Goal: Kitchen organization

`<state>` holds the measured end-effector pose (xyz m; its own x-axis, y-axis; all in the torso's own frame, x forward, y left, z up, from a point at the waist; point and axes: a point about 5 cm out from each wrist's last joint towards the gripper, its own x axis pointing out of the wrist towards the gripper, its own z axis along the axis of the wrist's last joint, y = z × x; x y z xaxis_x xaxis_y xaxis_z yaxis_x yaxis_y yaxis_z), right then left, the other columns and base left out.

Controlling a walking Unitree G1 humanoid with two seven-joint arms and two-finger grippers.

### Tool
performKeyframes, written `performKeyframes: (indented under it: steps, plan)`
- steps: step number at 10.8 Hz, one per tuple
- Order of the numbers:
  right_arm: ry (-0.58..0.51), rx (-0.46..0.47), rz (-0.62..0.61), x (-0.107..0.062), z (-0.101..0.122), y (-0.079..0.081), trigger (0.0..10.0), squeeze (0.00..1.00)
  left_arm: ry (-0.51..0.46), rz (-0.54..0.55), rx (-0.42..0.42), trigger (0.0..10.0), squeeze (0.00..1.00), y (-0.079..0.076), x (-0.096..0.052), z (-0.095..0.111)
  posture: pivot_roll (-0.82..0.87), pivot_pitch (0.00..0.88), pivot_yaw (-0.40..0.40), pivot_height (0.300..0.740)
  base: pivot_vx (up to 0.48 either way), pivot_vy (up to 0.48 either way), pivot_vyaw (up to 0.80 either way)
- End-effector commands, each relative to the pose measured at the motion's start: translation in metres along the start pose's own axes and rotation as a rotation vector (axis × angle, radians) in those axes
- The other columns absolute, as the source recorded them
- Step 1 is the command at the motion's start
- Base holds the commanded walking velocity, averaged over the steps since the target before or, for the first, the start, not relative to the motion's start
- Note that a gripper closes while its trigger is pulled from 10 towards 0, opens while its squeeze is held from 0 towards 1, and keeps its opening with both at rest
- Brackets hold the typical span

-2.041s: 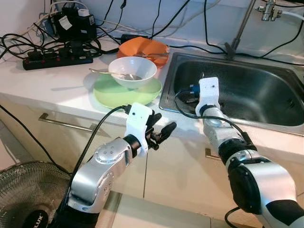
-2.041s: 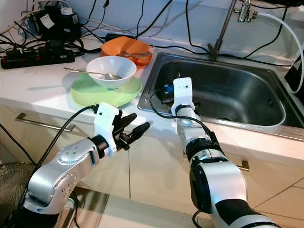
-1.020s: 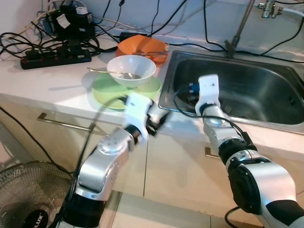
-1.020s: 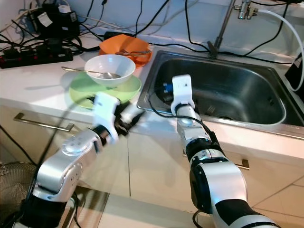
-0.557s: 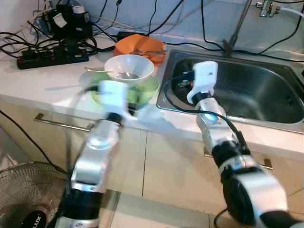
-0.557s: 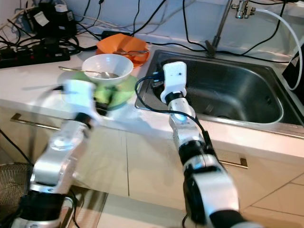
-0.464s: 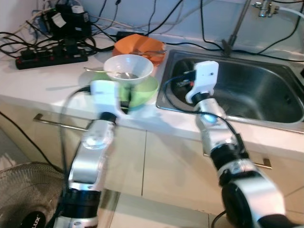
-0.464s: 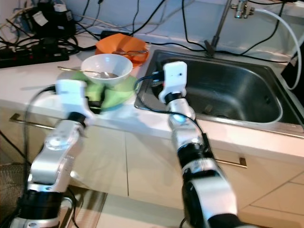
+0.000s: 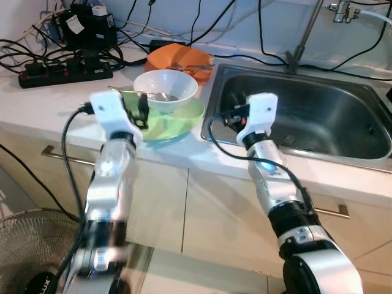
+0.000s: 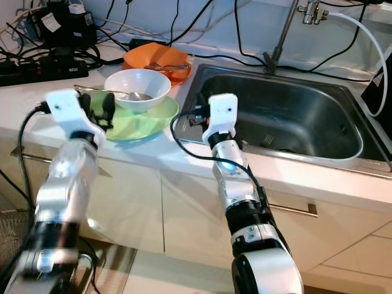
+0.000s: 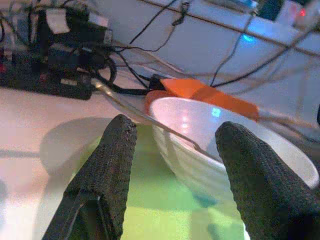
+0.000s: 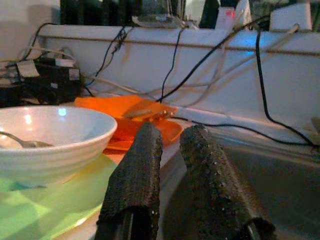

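Your left gripper (image 11: pixel 172 165) sits at the near-left edge of the green plate (image 9: pixel 184 122), fingers spread wide and empty, framing the white bowl (image 9: pixel 165 89) with its spoon (image 9: pixel 131 93) on that plate. Right gripper (image 12: pixel 170 165) hovers by the sink (image 9: pixel 318 116) rim, fingers nearly closed on nothing. Judged progress: nothing lifted yet; bowl, plate and the orange dish (image 9: pixel 180 61) behind all remain on the desk (image 9: pixel 49 104)

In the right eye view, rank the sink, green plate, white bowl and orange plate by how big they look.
1. Sink, clearly largest.
2. Green plate.
3. White bowl and orange plate look alike; the orange plate sits farther back and partly hidden, so no ranking.
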<state>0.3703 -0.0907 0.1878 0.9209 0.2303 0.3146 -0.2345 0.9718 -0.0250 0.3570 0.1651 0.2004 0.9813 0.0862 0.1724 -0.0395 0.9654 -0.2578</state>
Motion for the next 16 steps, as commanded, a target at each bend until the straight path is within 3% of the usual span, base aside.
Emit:
performKeyframes:
  steps: [1, 4, 9, 10, 11, 16]
  plan:
    - [0.004, 0.003, -0.019, -0.003, 0.001, -0.006, 10.0, 0.0, 0.004, 0.024, -0.058, 10.0, 0.0, 0.003, 0.005, -0.002, 0.21, 0.021, -0.056, 0.74, 0.0, 0.0, 0.0]
    - [0.013, -0.012, -0.034, -0.005, 0.003, -0.014, 10.0, 0.0, 0.004, 0.062, -0.148, 10.0, 0.0, 0.007, 0.016, -0.004, 0.19, 0.014, -0.057, 0.74, 0.0, 0.0, 0.0]
    - [0.031, -0.012, -0.036, -0.009, 0.002, -0.014, 10.0, 0.0, -0.041, 0.071, -0.15, 10.0, 0.0, 0.012, 0.041, 0.015, 0.18, 0.004, -0.06, 0.74, 0.0, 0.0, 0.0]
    - [0.035, -0.014, -0.038, -0.01, 0.002, -0.014, 10.0, 0.0, -0.04, 0.078, -0.148, 8.3, 0.0, 0.012, 0.044, 0.015, 0.18, 0.005, -0.06, 0.74, 0.0, 0.0, 0.0]
    - [0.037, -0.015, -0.04, -0.01, 0.002, -0.015, 10.0, 0.0, -0.034, 0.079, -0.15, 0.0, 0.0, 0.011, 0.046, 0.014, 0.17, 0.005, -0.058, 0.74, 0.0, 0.0, 0.0]
    - [0.047, -0.018, -0.051, -0.01, 0.002, -0.016, 10.0, 0.0, -0.046, 0.05, -0.171, 0.0, 0.0, 0.002, 0.05, 0.015, 0.18, 0.0, -0.056, 0.74, 0.0, 0.0, 0.0]
